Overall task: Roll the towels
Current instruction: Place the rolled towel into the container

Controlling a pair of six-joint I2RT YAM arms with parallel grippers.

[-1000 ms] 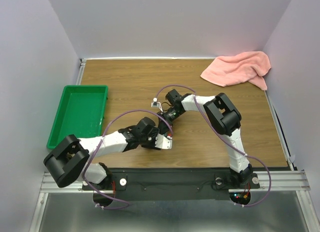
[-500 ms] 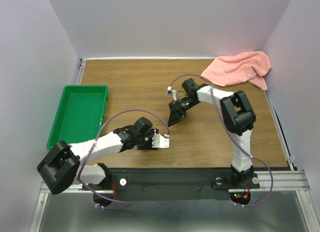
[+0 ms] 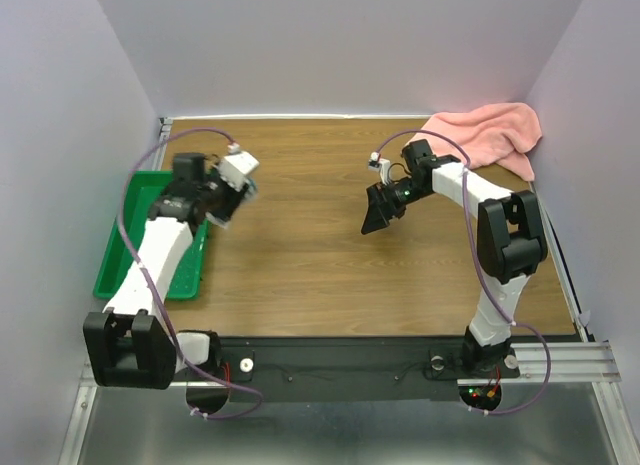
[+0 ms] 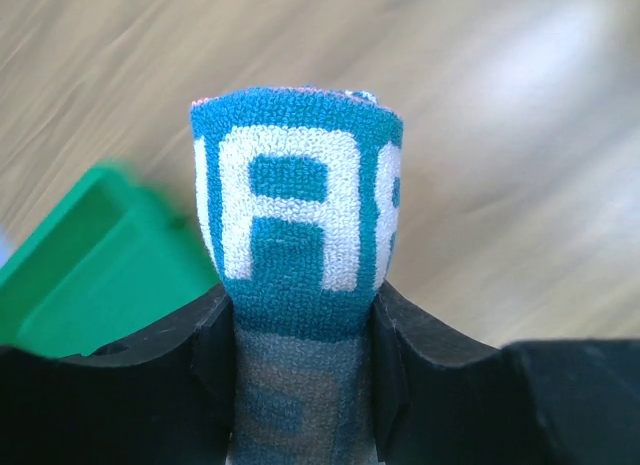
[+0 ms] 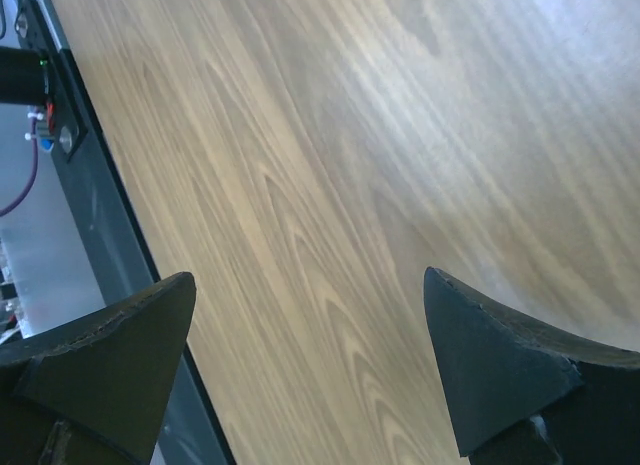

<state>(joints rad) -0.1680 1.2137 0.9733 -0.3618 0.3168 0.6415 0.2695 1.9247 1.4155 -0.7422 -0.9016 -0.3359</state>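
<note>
**Rolled towel held at the tray's rim; pink towel lying behind the right arm**

The left gripper (image 3: 228,197) is clamped on a rolled towel (image 4: 297,225), a terry cloth patterned in teal and white. The roll juts forward past the fingers (image 4: 212,330), so its long axis runs along the line of the gripper. In the overhead view the gripper hangs above the far right corner of the green tray (image 3: 140,215). In the left wrist view the tray (image 4: 90,255) lies down and to the left of the roll, with bare table under the roll's tip. Judged from this, setting the roll in the tray calls for a short shift leftward before release.

The right gripper (image 3: 378,217) is spread wide with nothing between its jaws, and it points toward the near left over bare wood. The pink towel (image 3: 480,135) lies crumpled and unrolled in the table's far right corner. It sits behind the right gripper, which is much the nearer of the two to it.
</note>
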